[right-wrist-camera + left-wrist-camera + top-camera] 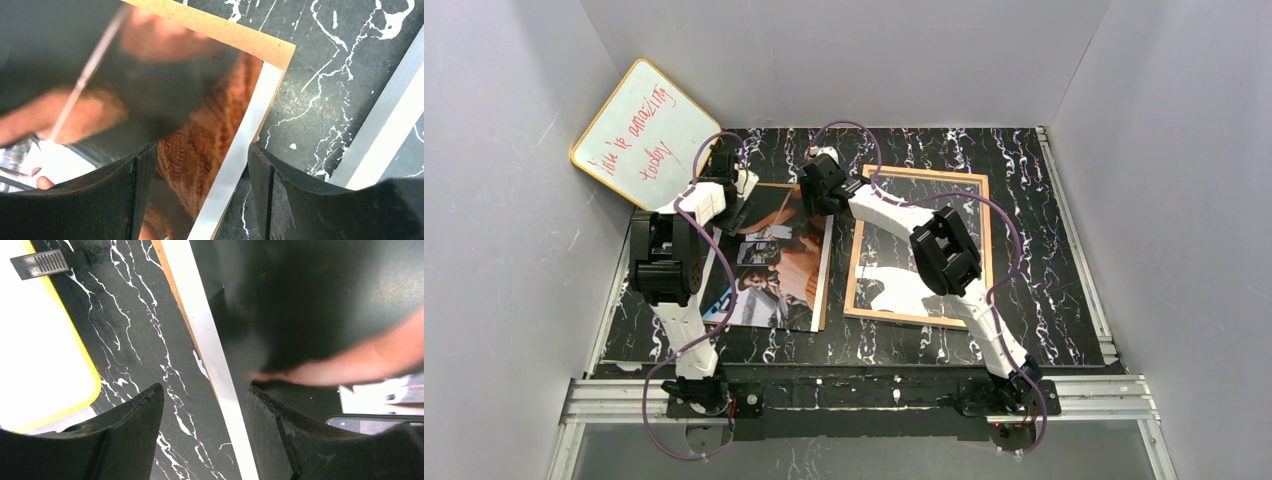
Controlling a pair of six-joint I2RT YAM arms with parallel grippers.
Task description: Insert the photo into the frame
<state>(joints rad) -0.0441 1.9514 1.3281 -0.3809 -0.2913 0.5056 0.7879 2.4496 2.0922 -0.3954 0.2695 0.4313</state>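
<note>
The photo point(776, 268) lies face up on the black marbled table, left of centre, on a brown backing board point(240, 41) that sticks out at its far corner. The frame point(924, 174) lies flat to its right, tan wood side up. My left gripper point(732, 196) is low over the photo's far left corner, open, its fingers point(135, 425) astride the white border point(220, 375). My right gripper point(820, 186) is open over the far right corner. One finger point(132, 180) is above the orange-red print point(200, 150), the other beyond the white edge.
A yellow-rimmed whiteboard point(644, 135) with red writing leans in the far left corner, its rim point(87, 365) close to my left gripper. The frame's white edge point(385, 135) runs just right of my right gripper. Grey walls enclose the table on three sides.
</note>
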